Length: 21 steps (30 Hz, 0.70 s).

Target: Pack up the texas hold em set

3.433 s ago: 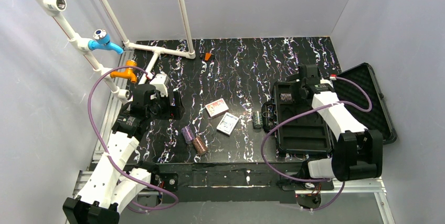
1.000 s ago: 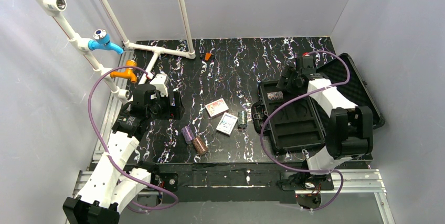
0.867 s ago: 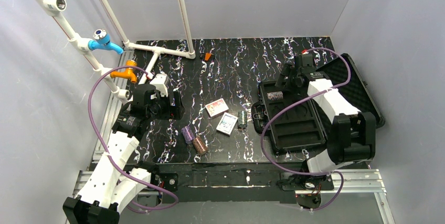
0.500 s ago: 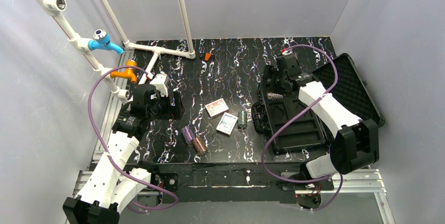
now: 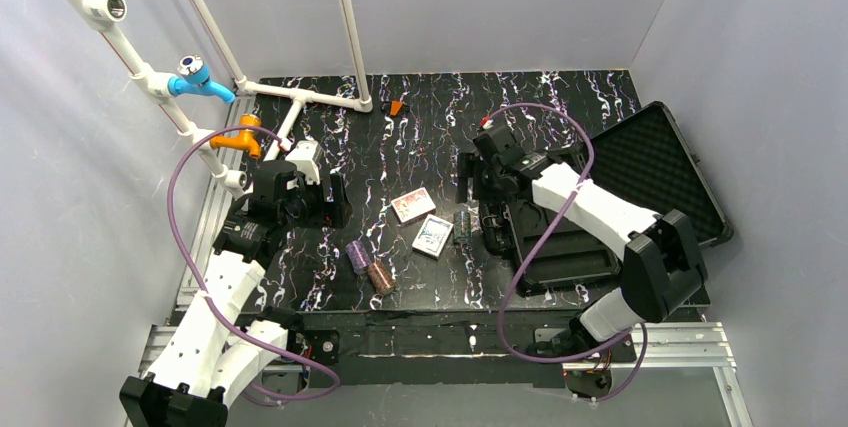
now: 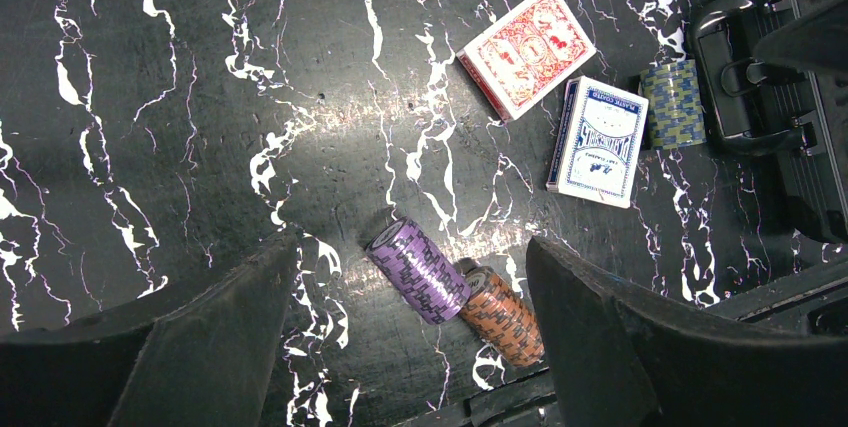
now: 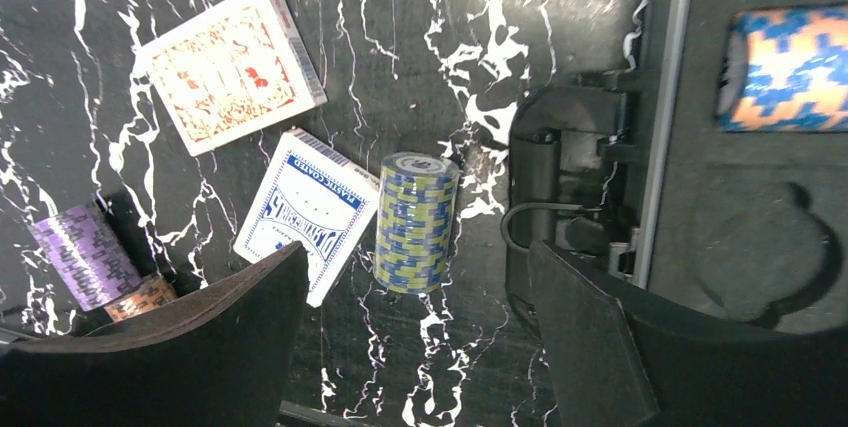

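Texas hold 'em pieces lie scattered on the black marbled table (image 5: pixel 420 117). Nearest the arms, a purple chip stack (image 6: pixel 418 270) lies on its side, touching an orange chip stack (image 6: pixel 503 315) end to end. Farther out, a blue card deck (image 6: pixel 600 140) lies flat; its lettering reads 'PLASTIC COATED'. Just beside it a green-and-blue chip stack (image 7: pixel 416 221) lies on its side, next to the handle (image 7: pixel 535 217) of the open black case (image 5: pixel 570 247). Beyond is a red card deck (image 6: pixel 527 49). A blue-and-orange chip stack (image 7: pixel 790 69) sits in a far slot of the case. The right gripper (image 7: pixel 418 252) hovers over the green-and-blue chip stack, fingers spread and empty. The left gripper (image 6: pixel 412 244), also spread and empty, hangs above the purple chip stack.
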### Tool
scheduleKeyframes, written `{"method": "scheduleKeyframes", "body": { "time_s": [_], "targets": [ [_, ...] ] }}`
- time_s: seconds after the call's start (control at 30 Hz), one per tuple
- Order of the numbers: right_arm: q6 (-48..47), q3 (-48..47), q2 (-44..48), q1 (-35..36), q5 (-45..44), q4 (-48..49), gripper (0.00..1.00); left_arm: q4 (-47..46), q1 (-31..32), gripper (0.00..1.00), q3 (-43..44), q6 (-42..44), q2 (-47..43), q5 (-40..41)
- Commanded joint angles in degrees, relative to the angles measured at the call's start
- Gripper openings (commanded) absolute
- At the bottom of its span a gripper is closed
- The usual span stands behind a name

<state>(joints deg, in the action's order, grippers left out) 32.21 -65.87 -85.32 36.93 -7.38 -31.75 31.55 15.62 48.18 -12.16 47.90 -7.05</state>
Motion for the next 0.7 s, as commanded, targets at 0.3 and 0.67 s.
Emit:
{"method": "scheduleKeyframes", "body": {
  "time_s": [0.3, 0.67],
  "targets": [
    [5.7, 0.5, -9.5, 5.9, -1.3, -1.1, 0.76, 0.5, 0.3, 0.83, 0.8, 0.4, -1.7, -0.6],
    [6.3, 0.3, -13.0, 6.8, -3.8, -1.1, 0.68, 0.5, 0.3, 0.83, 0.9, 0.4, -1.7, -0.9]
  ]
}}
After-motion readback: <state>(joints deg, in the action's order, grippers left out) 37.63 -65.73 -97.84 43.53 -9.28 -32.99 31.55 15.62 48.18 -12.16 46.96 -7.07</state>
